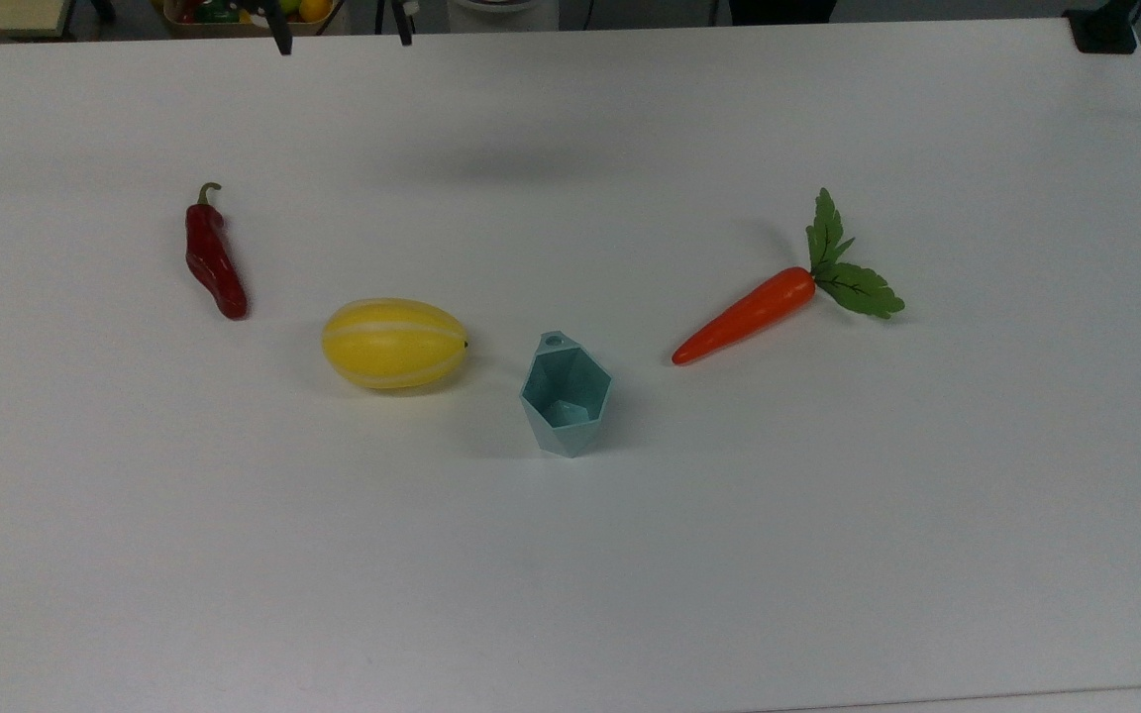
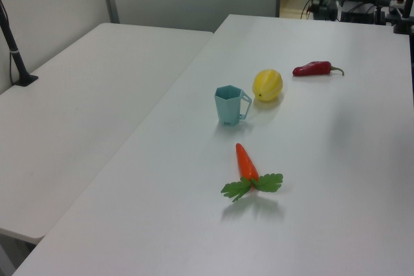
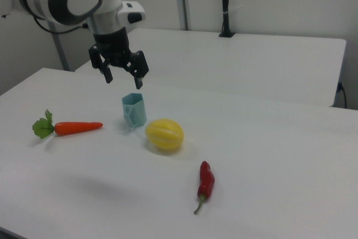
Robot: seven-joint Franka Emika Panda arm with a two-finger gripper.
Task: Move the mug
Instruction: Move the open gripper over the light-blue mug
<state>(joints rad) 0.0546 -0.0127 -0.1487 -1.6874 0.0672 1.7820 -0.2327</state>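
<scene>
The claw [image 3: 123, 78], fingers spread and empty, hangs above the counter [image 1: 828, 545]; the upright mug [image 1: 566, 394] stands at the melon's [image 1: 393, 344] four o'clock in the top view.

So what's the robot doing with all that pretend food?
The white robot arm's black gripper hangs in the air above the table with its fingers spread apart, holding nothing. On the white table sit a small pale teal faceted plastic mug, a yellow striped toy melon, an orange toy carrot with green leaves and a dark red toy chili pepper. The mug stands upright, not yet touched.
</scene>
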